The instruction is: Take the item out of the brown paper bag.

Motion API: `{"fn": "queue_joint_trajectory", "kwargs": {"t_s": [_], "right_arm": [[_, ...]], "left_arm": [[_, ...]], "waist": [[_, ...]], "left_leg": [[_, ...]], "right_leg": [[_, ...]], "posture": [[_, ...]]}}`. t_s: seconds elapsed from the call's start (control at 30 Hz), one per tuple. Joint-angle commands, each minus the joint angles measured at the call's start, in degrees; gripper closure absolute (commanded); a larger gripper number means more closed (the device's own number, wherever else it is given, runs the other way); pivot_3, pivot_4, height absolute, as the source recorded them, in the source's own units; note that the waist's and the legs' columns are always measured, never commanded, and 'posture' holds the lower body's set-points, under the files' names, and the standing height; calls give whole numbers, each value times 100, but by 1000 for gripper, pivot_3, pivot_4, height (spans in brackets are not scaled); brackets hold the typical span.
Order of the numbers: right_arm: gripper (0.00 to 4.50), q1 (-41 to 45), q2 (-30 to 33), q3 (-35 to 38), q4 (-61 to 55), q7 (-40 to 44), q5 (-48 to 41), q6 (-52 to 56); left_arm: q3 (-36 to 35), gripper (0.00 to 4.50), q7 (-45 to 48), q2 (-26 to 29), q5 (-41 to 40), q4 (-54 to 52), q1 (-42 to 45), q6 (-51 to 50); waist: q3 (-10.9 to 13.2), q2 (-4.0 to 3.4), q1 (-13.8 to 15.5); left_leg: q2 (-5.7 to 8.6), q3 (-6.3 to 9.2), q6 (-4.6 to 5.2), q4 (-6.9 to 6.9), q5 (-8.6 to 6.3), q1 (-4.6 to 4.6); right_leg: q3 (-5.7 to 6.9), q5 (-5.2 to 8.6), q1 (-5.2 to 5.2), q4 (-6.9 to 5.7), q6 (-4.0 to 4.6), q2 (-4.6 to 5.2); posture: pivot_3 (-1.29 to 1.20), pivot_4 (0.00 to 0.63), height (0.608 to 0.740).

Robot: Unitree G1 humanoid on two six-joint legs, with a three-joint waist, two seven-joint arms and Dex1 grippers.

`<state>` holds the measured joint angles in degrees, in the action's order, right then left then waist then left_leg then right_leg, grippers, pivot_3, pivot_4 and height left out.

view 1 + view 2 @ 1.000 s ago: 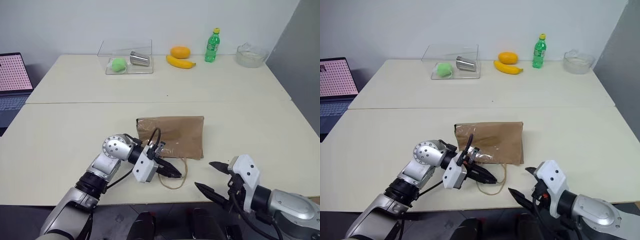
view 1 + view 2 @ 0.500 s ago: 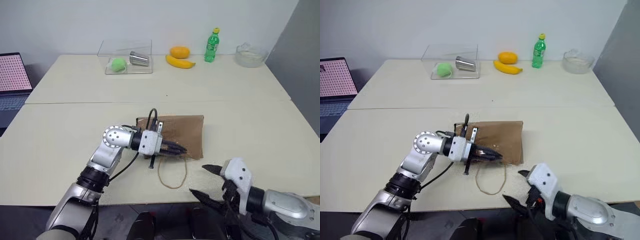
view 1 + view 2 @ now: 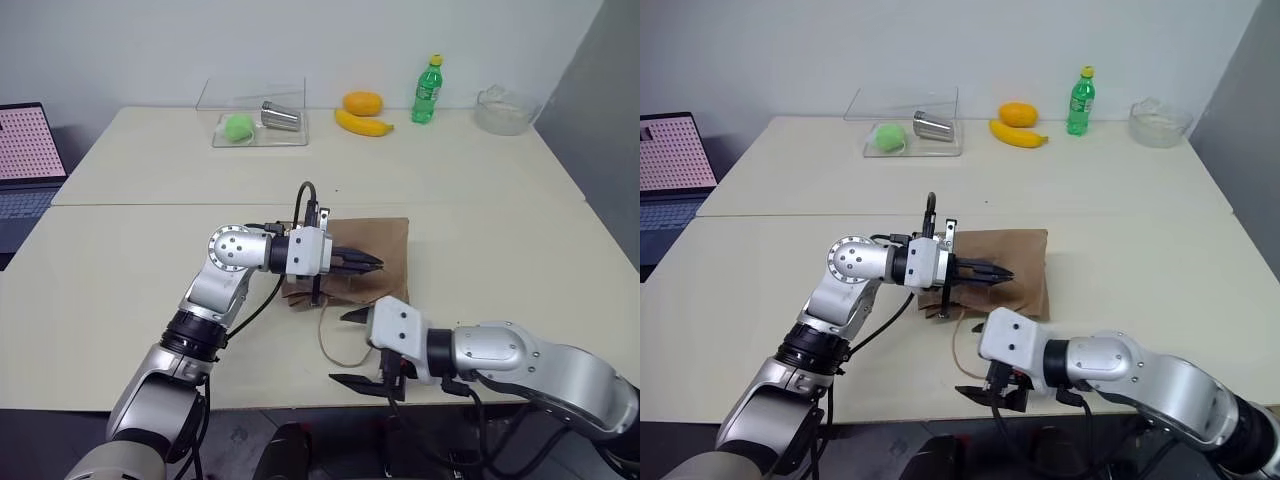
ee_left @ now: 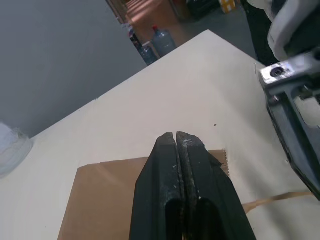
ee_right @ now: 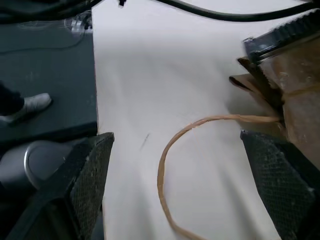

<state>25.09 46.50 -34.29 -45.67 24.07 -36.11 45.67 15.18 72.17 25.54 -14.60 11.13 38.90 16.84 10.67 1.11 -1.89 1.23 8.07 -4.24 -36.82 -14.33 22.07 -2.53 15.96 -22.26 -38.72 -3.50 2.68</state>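
- The brown paper bag (image 3: 370,262): matt kraft paper, creased, with a thin tan cord handle (image 5: 190,131).
- Table (image 3: 150,250): smooth, matt cream surface.
- Far green bottle (image 3: 426,90): glossy plastic.
- Far-left box (image 3: 255,105): clear plastic.
- Right gripper (image 5: 180,195) pads: black, finely textured.

Left arm (image 3: 215,300): silver-grey metal segments, round disc joint with a ring of small holes, black collar bands.
Left gripper (image 3: 372,265): white block housing, two black tapered fingers, scuffed pale at the tips.
Cable (image 3: 262,300): thin, black, looping along the forearm.
Right arm (image 3: 520,360): smooth silver shell, black band.
Right gripper (image 3: 352,347): white housing, black fingers with cross-hatched pads.
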Motion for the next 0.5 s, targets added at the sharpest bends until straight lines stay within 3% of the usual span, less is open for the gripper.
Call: {"fn": "queue_joint_trajectory", "kwargs": {"t_s": [0.03, 0.4, 0.5], "right_arm": [[236, 238, -243, -250, 189, 380, 391, 210], [236, 274, -1268, 14, 959, 204, 780, 1116], [1128, 179, -1335, 90, 963, 248, 895, 1100]], "left_arm": [[-197, 4488, -154, -20, 36, -93, 189, 59], [-249, 4488, -364, -78, 152, 49, 328, 118], [-248, 4500, -378, -111, 178, 112, 364, 166]], "waist": [[0, 0, 0], [0, 0, -1], [0, 0, -1]], "left_leg": [[0, 0, 1, 0, 0, 0], [1, 3, 1, 0, -1, 0], [3, 3, 1, -1, -1, 0]], "right_leg": [[0, 0, 0, 0, 0, 0], [1, 0, -4, -8, 1, 0], [1, 0, -4, -9, 0, 1]], "posture": [[0, 150, 740], [0, 150, 740], [0, 150, 740]]}}
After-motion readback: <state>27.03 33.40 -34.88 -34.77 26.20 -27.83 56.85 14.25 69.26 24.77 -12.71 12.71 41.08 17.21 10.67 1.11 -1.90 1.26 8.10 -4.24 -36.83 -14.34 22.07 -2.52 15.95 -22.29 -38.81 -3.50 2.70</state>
